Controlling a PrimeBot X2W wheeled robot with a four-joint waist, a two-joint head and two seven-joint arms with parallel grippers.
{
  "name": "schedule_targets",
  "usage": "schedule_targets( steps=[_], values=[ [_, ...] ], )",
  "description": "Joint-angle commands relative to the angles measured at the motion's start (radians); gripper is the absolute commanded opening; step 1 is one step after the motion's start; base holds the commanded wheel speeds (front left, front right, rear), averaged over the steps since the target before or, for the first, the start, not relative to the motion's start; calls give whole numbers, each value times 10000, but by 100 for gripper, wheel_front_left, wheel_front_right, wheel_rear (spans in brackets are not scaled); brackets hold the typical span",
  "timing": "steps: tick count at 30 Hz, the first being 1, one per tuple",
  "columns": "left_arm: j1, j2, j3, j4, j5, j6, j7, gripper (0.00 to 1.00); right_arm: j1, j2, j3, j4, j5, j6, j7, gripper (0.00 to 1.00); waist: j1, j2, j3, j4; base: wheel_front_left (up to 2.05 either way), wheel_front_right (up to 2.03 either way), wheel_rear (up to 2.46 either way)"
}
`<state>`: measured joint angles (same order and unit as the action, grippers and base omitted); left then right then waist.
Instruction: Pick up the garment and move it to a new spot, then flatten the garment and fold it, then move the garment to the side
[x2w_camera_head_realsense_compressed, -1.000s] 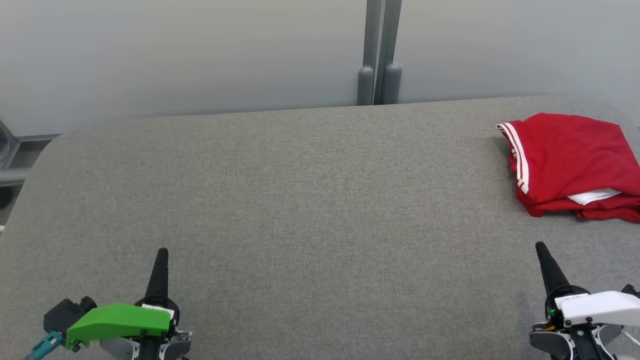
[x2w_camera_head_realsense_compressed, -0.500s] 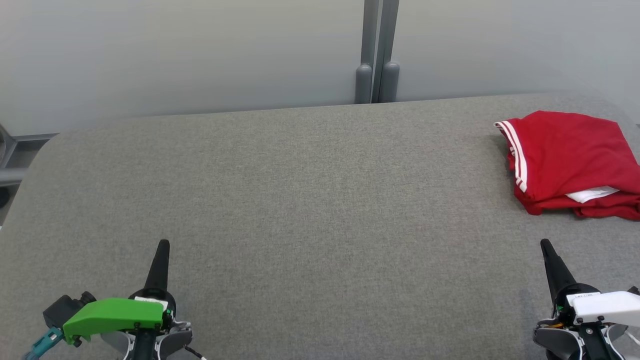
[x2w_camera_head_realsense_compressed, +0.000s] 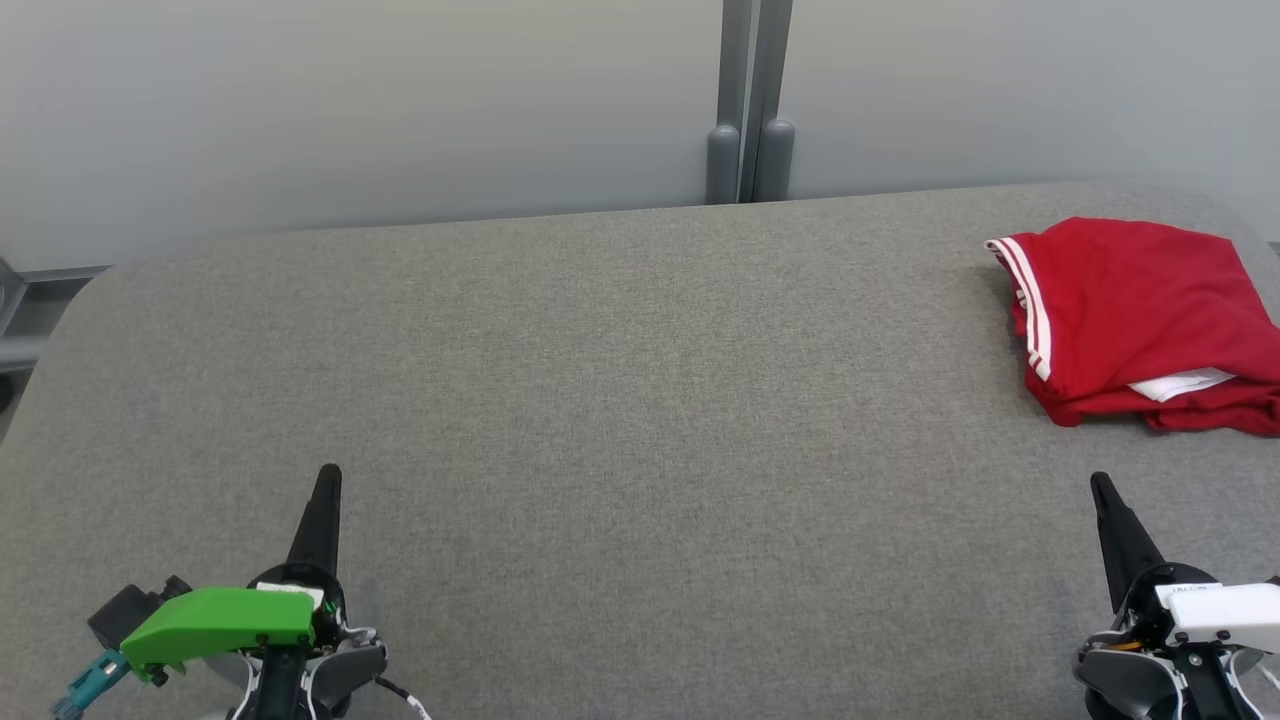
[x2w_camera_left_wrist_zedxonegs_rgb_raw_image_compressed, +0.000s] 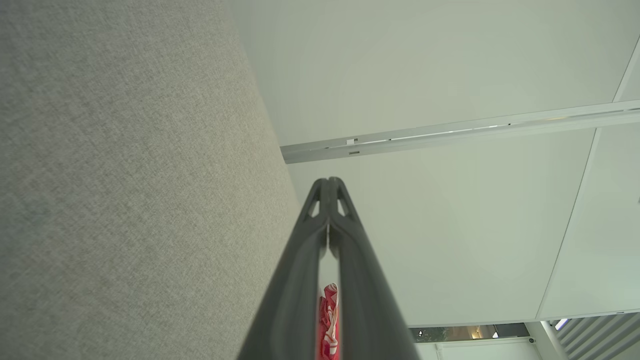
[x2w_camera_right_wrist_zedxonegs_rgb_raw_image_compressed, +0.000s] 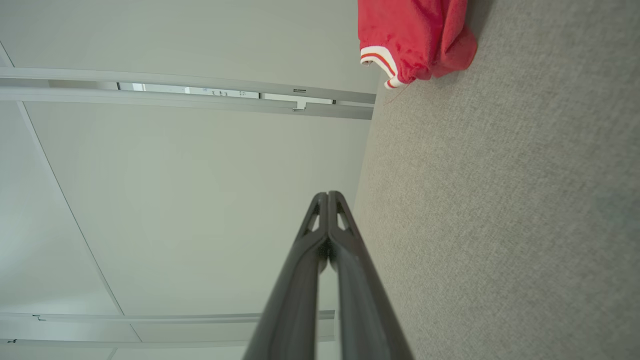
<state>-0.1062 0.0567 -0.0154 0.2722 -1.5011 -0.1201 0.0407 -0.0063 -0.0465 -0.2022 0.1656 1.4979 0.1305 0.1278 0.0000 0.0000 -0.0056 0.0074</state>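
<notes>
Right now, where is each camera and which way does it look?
Head view: on the head, looking forward and down at the grey fabric table; shut left gripper lower left, shut right gripper lower right.
Left wrist view: on the left wrist, looking along that gripper past the table to a pale wall.
Right wrist view: likewise on the right wrist.
Shared: all three show the red garment with white stripes.

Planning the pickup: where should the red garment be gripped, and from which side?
Probably the striped edge of the red garment, approached from the open middle of the table with the right hand. That folded edge stands raised and exposed, while the garment's other end runs past the picture's edge.
</notes>
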Motion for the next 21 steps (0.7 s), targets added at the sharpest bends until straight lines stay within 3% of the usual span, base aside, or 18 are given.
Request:
schedule_targets(
  steps=[1, 21],
  values=[
    [-206, 6, 49, -55, -195, -62, 50, 0, -100, -55, -42, -85, 195, 4, 61, 0, 0, 0, 4, -4, 0, 0, 0],
    [-343, -74, 130, -93, -1275, -135, 332, 0, -93, -58, -213, -164, 1264, 4, 278, 0, 0, 0, 65, -75, 0, 0, 0]
  ],
)
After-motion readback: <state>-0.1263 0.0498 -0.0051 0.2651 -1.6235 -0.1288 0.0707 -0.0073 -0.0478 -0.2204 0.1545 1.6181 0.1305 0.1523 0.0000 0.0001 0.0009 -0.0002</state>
